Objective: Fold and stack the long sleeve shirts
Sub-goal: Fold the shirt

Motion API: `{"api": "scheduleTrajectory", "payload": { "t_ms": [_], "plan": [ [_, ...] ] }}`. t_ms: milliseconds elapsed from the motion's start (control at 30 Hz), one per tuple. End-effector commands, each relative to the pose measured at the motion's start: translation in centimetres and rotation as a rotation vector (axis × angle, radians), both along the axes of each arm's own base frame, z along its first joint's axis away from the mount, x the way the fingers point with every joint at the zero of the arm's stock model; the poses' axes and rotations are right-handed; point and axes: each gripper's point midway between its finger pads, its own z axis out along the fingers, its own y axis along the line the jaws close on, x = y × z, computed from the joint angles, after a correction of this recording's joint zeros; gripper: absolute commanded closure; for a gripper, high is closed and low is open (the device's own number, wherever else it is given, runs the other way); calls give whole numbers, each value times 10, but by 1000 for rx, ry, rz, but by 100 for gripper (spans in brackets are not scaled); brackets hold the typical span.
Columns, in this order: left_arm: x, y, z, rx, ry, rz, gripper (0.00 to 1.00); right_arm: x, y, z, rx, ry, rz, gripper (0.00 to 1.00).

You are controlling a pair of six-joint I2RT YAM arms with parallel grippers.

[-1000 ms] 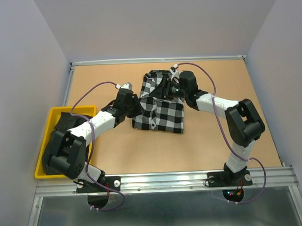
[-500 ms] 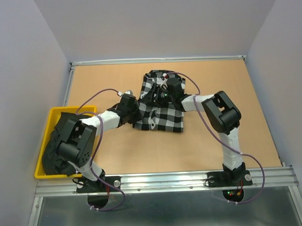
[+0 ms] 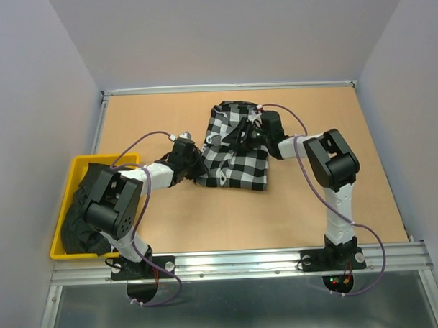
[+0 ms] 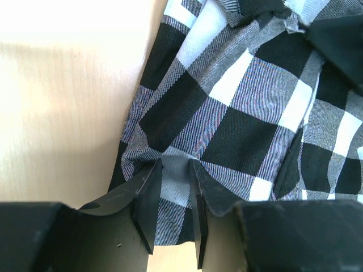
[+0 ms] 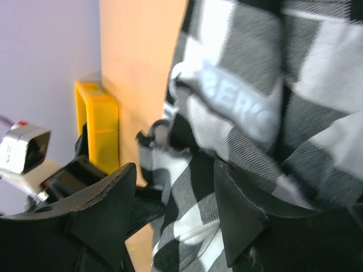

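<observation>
The checked shirt (image 3: 233, 160) is seen lying part-folded near the middle of the worktop (image 3: 302, 213), with its far part bunched up. The plain black shirt (image 3: 80, 212) is heaped in the yellow bin (image 3: 122, 159) at the left edge, well apart from the checked one. The step in hand is judged to be the folding of the checked shirt. Nothing is stacked yet.

The left end effector (image 4: 176, 170) is set at the shirt's left hem. Its jaws are drawn narrow and the edge of the cloth lies between them. Whether the cloth is truly pinched cannot be told, since a strip of fabric is seen across the gap in the wrist view.

The right end effector (image 5: 174, 181) is held low over the bunched far part, just beside the band of white lettering (image 5: 244, 113). Its jaws are spread wide and nothing is gripped, though cloth lies between and beyond the fingers.

For the next move, a firm hold on both sides of the shirt is called for. The soft cloth would then need to be lifted evenly and laid over so that the fold lands square. A single layer could easily be caught alone, so all layers should be taken at the hem.
</observation>
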Motion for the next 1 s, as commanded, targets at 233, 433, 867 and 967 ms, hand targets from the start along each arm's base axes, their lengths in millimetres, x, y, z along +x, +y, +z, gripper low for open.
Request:
{"api": "scheduleTrajectory", "payload": {
  "t_ms": [233, 433, 867, 967],
  "plan": [
    [-16, 9, -8, 37, 64, -12, 63, -86, 16, 80, 42, -122, 206, 38],
    [-20, 10, -16, 42, 88, -8, 63, -127, 26, 42, 49, -50, 244, 38],
    [-31, 21, -30, 74, 127, 22, 63, -145, -29, -34, -39, 56, 164, 41],
    [-32, 22, -27, 74, 122, 26, 63, -152, -29, -14, -11, 29, 183, 40]
  ]
}}
